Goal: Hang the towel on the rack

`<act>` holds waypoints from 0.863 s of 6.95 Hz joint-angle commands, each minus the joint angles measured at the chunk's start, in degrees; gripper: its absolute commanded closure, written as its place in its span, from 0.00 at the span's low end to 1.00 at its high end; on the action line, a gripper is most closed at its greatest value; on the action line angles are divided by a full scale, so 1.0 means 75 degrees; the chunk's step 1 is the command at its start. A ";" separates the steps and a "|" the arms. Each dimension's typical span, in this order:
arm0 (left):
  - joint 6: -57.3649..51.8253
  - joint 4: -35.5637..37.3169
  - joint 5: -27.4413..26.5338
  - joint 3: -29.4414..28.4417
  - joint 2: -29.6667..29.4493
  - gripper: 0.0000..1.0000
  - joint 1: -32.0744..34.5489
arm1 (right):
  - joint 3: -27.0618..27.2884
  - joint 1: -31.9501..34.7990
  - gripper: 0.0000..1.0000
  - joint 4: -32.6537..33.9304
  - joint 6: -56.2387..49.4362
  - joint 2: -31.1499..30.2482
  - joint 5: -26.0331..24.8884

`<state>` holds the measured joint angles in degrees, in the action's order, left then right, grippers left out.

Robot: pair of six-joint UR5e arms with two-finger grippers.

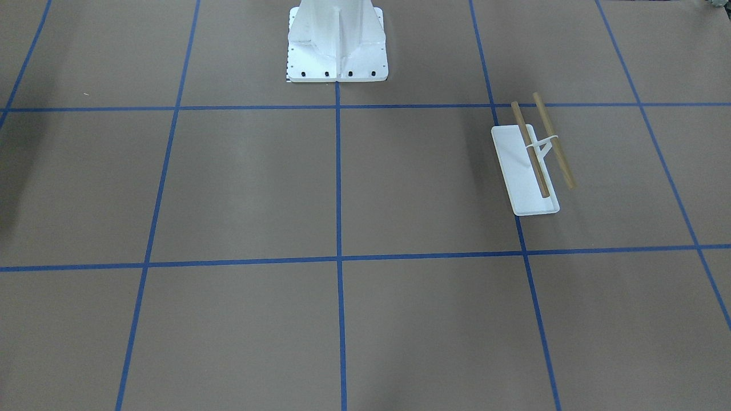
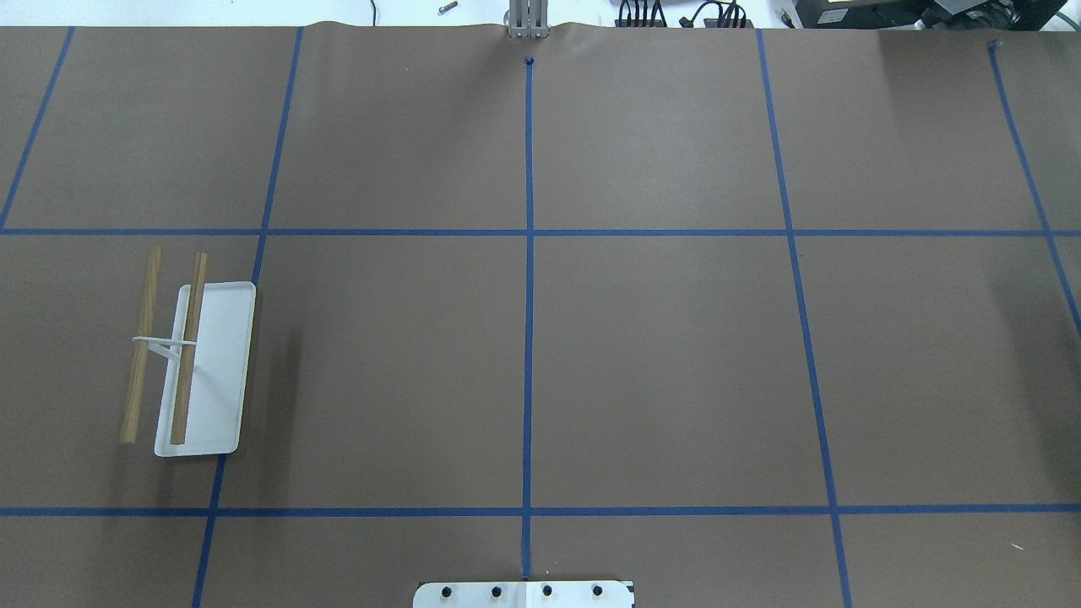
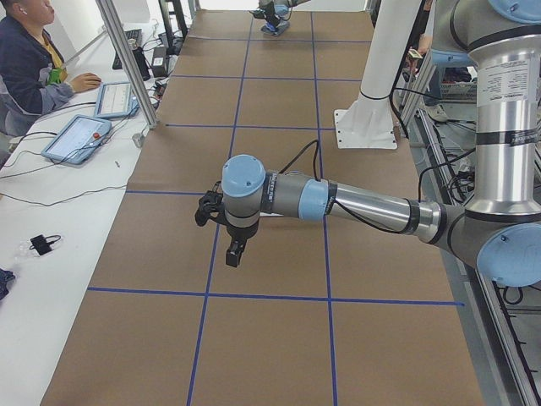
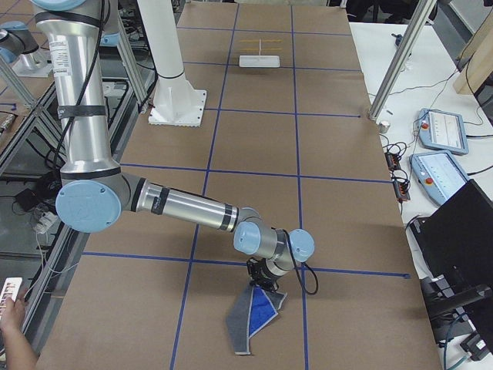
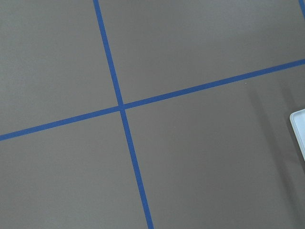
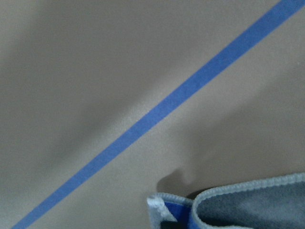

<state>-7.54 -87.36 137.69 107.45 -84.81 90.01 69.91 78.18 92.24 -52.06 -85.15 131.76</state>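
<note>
The small square royal-blue towel (image 4: 250, 317) with pale stitched edging and a grey reverse is hanging in folds directly beneath the right pincer (image 4: 262, 284), low over the brown paper-covered tabletop (image 4: 323, 154) at the robot's right end. Whether its lowest corner is touching the paper cannot be told. The small rack (image 4: 259, 60), a flat white base with a thin white upright and two light-brown wooden dowel bars, is standing well apart from the towel at the robot's left end, so the coming move is likely running the length of the tabletop towards the left. In the overhead view the rack (image 2: 215, 363) is showing both bars bare and parallel, their long axis pointing away from the robot, across the line of approach. The left pincer (image 3: 204, 211) is hovering over the left half and is the nearer of the two to the rack. Both pincers are appearing only in the side views, the right one shut, but the width of the left one's opening cannot be told. The front-facing view is showing the rack (image 1: 525, 171) but no arm and no towel. The right wrist view is giving only the towel's hem (image 6: 248, 205) and a blue tape line (image 6: 157, 114). The left wrist view is catching a white corner (image 5: 299, 133), probably the rack's base. The left-end view is reducing the towel (image 3: 275, 28) to a blue speck under the far arm.
</note>
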 commanded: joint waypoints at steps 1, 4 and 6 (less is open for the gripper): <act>0.0021 0.0000 0.0436 0.0005 0.0000 0.02 0.0010 | 0.0227 0.0029 1.00 0.0740 -0.0008 0.0383 0.0162; 0.0009 0.0012 0.0450 -0.0042 0.0000 0.02 0.0010 | 0.0183 0.0018 0.34 0.0545 -0.0102 0.0151 0.0069; 0.0009 0.0012 0.0450 -0.0019 0.0000 0.02 0.0010 | 0.0147 -0.0099 0.34 0.0545 -0.0172 0.0080 0.0068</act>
<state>-7.47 -87.32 141.06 107.20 -84.82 90.09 71.15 78.00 96.35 -53.14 -84.17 132.31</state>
